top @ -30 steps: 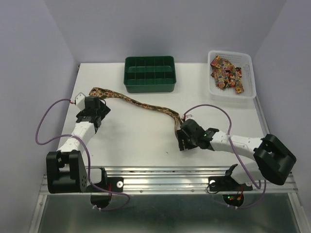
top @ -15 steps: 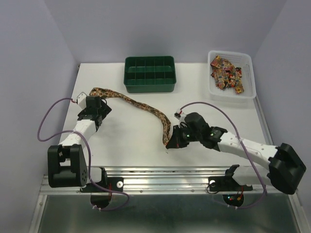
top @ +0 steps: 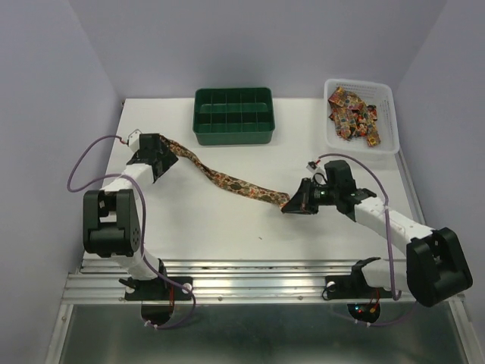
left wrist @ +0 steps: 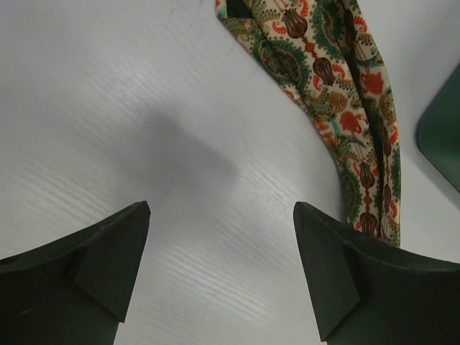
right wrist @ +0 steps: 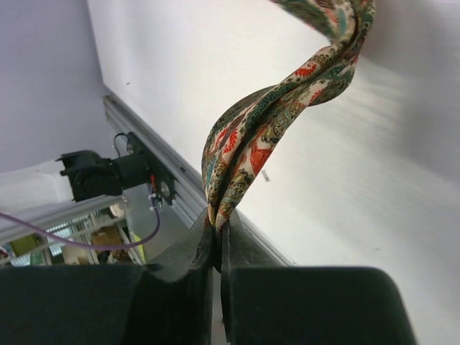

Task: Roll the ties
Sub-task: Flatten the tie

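Tie (top: 227,180) stretches across the bench (top: 197,224), one end pinched in the clamped right gripper (right wrist: 217,224); left gripper (left wrist: 221,210) hangs wide open beside the far end. Rolling not yet begun, I'd say; left should pin that end next.

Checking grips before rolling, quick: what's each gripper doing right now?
Left gripper: open, holding nothing.
Right gripper: shut on the long paisley-patterned fabric tie.

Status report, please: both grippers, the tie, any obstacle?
Left gripper open, empty. Right gripper shut on tie end; rest unrolled across table. Green tray close beside it.
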{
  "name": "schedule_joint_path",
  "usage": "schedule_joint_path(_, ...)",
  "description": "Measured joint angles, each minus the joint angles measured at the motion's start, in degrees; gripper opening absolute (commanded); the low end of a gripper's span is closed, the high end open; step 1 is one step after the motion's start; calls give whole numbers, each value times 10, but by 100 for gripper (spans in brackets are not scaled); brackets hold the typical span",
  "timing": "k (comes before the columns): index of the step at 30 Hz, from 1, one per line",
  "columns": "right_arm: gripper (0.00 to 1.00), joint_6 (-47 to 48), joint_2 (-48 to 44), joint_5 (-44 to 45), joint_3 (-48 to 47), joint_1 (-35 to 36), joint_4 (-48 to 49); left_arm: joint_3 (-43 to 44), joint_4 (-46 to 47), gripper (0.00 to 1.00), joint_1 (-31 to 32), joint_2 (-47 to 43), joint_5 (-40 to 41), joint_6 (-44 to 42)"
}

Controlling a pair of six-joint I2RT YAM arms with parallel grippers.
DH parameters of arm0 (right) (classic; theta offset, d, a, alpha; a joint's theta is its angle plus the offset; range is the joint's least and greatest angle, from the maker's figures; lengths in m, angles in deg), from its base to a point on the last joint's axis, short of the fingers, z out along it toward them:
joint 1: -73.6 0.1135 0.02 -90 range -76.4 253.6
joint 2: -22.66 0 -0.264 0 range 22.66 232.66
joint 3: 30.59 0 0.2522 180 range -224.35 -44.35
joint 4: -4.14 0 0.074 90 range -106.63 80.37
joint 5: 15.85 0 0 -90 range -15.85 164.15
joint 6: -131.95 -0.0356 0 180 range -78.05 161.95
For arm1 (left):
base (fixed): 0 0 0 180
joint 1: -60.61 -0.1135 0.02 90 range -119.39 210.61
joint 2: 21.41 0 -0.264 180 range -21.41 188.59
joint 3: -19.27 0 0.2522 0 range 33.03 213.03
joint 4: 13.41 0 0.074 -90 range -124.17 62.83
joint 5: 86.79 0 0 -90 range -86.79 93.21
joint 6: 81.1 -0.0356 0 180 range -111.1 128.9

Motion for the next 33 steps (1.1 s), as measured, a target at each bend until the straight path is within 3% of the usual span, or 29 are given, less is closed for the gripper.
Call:
schedule_joint_path(7, 7, 70, 80, 6, 0, -81, -40, 141, -25, 93, 27, 127, 12, -15)
schedule_joint_path(10, 17, 88, 122, 19, -1, -100, -42, 200, -49, 93, 38, 171, 21, -20)
schedule_joint_path(16, 37, 115, 160, 123, -41, -108, -86, 277, -85, 93, 39, 230, 40, -29)
schedule_joint_path(20, 45, 120, 160, 240, -91, -110, -111, 333, -112, 93, 38, 272, 49, -34)
schedule_joint_path(27, 47, 119, 161, 423, -106, -110, -150, 385, -138, 93, 37, 334, 63, -45)
schedule_joint_path(33, 44, 125, 155, 453, -106, -110, -156, 411, -151, 93, 38, 353, 73, -56)
